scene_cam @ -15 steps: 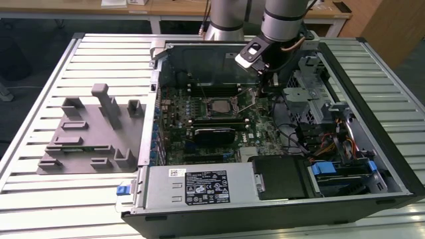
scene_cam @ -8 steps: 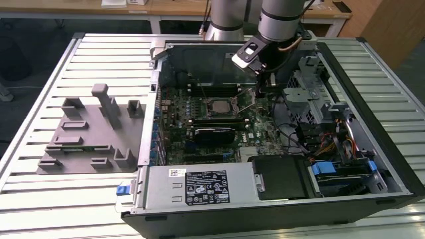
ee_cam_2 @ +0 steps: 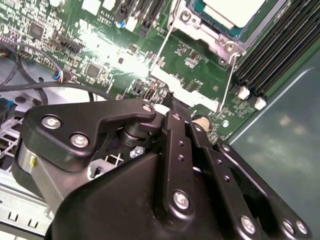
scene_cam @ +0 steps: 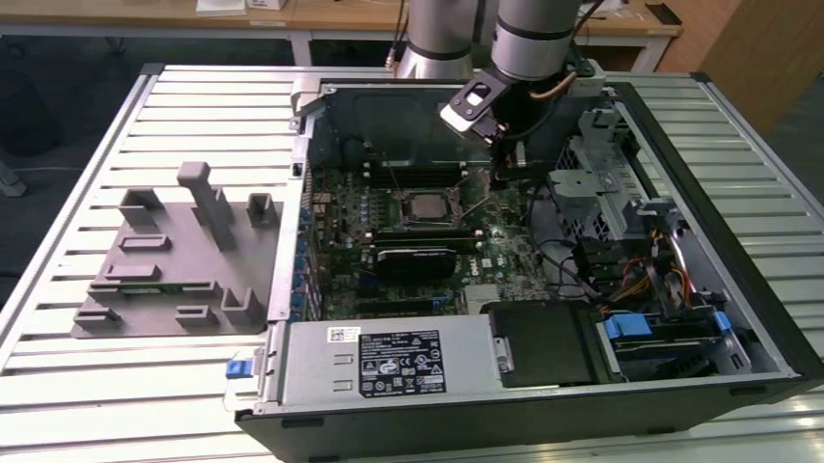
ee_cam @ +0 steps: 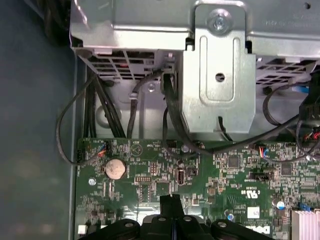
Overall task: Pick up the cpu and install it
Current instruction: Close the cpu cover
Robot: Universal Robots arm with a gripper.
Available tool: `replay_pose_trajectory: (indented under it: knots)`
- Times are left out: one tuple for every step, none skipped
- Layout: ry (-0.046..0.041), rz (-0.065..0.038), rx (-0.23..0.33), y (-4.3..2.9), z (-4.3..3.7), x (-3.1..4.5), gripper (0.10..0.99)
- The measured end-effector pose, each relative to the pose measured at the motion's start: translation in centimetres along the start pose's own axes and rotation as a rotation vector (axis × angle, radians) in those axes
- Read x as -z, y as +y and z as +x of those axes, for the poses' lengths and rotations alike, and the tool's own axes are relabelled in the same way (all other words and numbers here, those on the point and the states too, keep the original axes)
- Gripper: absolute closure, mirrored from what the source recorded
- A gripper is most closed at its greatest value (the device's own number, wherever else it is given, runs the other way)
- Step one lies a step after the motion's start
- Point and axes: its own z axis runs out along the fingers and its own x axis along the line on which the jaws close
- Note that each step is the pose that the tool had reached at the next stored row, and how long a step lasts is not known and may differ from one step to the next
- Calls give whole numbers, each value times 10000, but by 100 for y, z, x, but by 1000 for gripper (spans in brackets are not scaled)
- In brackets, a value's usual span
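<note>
Clenched, our claw shows its two black fingers pressed tip to tip in the first wrist view, and we see nothing held between them. In the second wrist view the claw hangs just above the green motherboard; we cannot tell whether the tips touch it. A round silver coin cell sits on the board near the fingertips, and black cables run from the board's edge up under a folded metal bracket.

Beyond the tips lies the cpu. Its pale metal top faces up, and it is seated inside the metal socket frame. Two thin lever wires stick up and out from the frame, and black memory slots run just beside it.

In the exterior view the claw points down into the open computer case, near the cpu but apart from it, on the exterior view's right of the socket. The grey arm rises above it. A power supply fills the case's near edge, and a drive cage stands at the exterior view's right.

The case rests on a slatted table. A grey moulded fixture lies beside it, on the exterior view's left. Wooden desks stand farthest back.
</note>
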Motion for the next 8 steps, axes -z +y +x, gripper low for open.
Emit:
replay_pose_trajectory:
  knots:
    - [-1, 0, 0, -13, 0, 1, 980]
    - [-2, 1, 0, -26, 0, 1, 980]
    - [-1, 0, 1, -38, 0, 2, 980]
    - [-1, 0, 1, -51, 0, 2, 980]
    - [-1, 1, 1, -64, 0, 2, 980]
    - [-1, 0, 0, -78, 1, 3, 980]
    - [-1, 0, 0, -90, 1, 3, 980]
    - [-1, 0, 0, -102, 1, 3, 980]
